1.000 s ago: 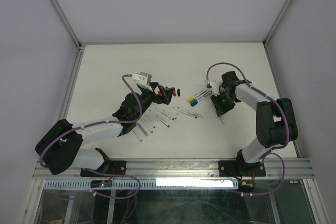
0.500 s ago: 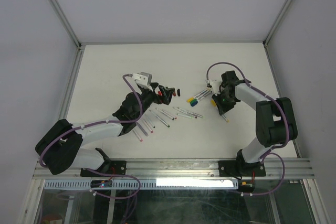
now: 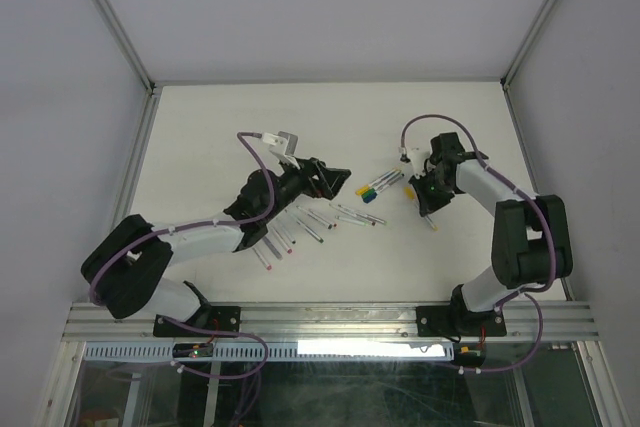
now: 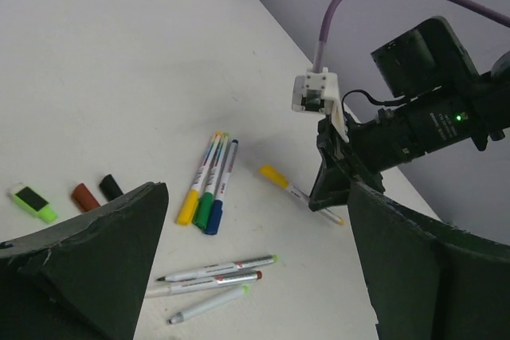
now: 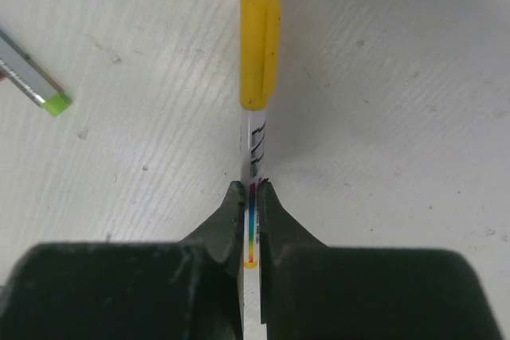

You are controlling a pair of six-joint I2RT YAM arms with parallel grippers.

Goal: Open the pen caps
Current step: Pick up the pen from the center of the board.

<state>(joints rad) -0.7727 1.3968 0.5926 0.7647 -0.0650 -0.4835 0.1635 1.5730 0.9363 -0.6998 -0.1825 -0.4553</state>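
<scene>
The top camera looks down from behind on the whole table point(image 3: 200, 127). The left wrist camera looks low across it at the right arm point(image 4: 430, 117). The right wrist camera hangs close (nearly straight down) over the yellow pen point(image 5: 256, 117), which all three share.

The white-and-black left arm point(image 3: 195, 240) reaches low and forward, its black two-finger left gripper point(image 3: 332, 181) spread wide and holding nothing. The white-and-black right arm point(image 3: 478, 179) folds inward at the elbow, its right gripper point(image 5: 253, 199) tipped down, jaws pinched tight on a yellow-capped white pen point(image 5: 257, 129).
</scene>
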